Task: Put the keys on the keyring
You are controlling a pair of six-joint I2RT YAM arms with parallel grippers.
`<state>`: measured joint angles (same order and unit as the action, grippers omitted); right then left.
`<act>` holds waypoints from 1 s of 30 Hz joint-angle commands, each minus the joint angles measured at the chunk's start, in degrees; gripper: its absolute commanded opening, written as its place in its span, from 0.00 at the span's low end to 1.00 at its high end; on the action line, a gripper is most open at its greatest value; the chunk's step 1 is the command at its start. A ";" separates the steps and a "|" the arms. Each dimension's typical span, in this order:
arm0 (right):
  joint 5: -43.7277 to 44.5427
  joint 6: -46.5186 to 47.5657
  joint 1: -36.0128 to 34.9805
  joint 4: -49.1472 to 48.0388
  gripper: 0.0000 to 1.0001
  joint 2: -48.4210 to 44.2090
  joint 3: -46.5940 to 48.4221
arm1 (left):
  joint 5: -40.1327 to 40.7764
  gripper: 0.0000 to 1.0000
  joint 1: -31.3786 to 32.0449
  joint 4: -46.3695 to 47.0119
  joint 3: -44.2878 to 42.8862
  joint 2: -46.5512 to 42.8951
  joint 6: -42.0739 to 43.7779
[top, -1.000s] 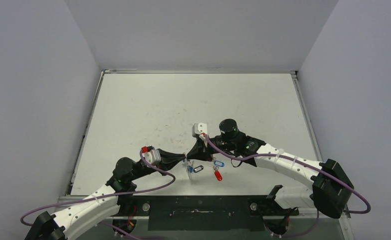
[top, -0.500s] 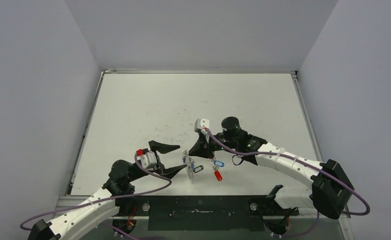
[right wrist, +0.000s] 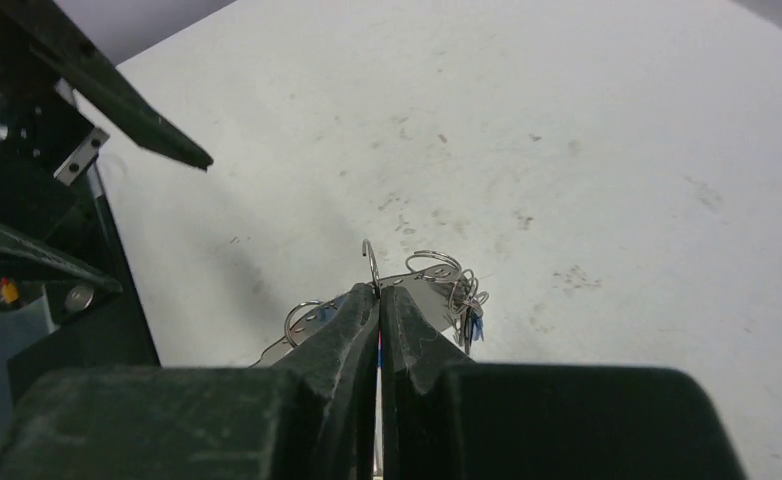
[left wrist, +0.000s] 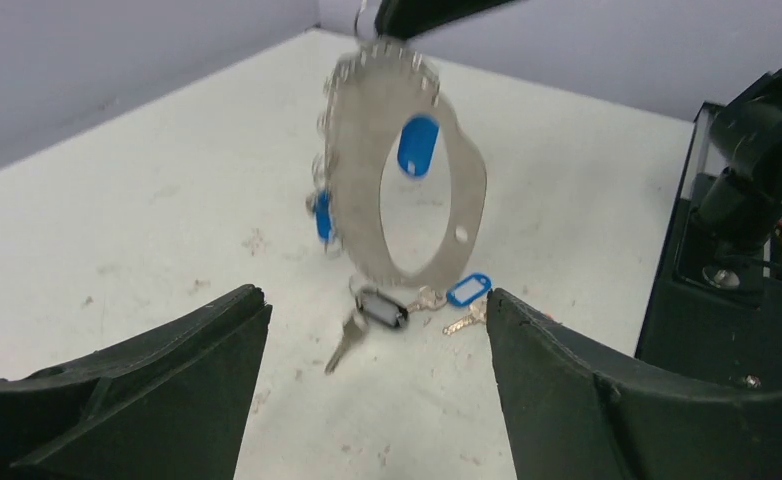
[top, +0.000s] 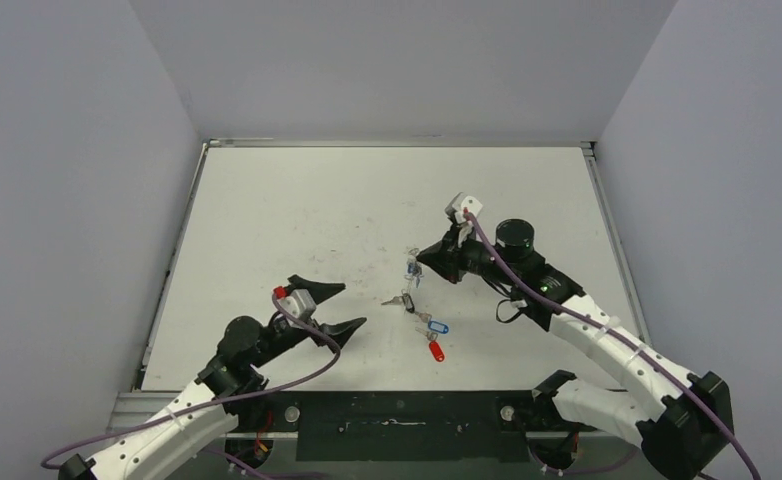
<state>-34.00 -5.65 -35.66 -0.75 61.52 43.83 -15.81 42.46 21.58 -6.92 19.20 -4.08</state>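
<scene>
My right gripper (top: 420, 263) is shut on the top of the keyring (top: 412, 272), a flat silvery hoop (left wrist: 362, 150) that hangs upright and tilted over the table. In the right wrist view the fingertips (right wrist: 365, 297) pinch a thin wire loop on the keyring (right wrist: 437, 298). Blue tags (left wrist: 417, 146) dangle at the hoop. A black-tagged key (left wrist: 379, 309) sits blurred at its lower edge; I cannot tell if it is attached. Two keys lie on the table, one with a blue tag (top: 438, 327) and one with a red tag (top: 434, 351). My left gripper (top: 341, 307) stands open and empty, left of the hoop.
The white table (top: 297, 210) is scuffed and walled by grey panels on three sides. The black base rail (top: 397, 412) runs along the near edge. The right arm's base (left wrist: 747, 200) stands at the right of the left wrist view.
My left gripper let go, opened wide and drew back left. My right gripper carried the keyring up, farther from the arm bases and to the right. The blue and red keys stayed put.
</scene>
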 commanded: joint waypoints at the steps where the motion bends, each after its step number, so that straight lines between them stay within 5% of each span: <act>1: 10.51 -2.70 2.12 1.43 0.00 -6.68 3.36 | 2.41 0.76 0.10 -3.79 -4.16 6.36 -2.35; 6: 17.20 -2.81 3.67 6.89 0.00 -10.42 3.37 | 2.41 0.75 0.15 -5.56 -8.72 17.35 -4.21; 12: 14.69 -3.63 4.54 8.71 0.00 -10.65 3.62 | 1.29 0.75 0.16 -6.20 -15.07 30.59 -6.12; 24: 22.85 -6.63 8.82 14.90 0.00 -10.91 4.50 | -5.69 0.68 1.39 7.78 -18.46 47.70 -11.02; 30: 26.41 -12.29 13.13 16.54 0.00 -10.38 3.47 | -0.83 0.66 2.90 3.49 -24.30 54.01 -21.34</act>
<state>-12.14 -12.93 -24.97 16.47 51.09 45.65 -19.42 44.23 23.53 -25.52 70.89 -16.91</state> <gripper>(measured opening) 0.027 0.663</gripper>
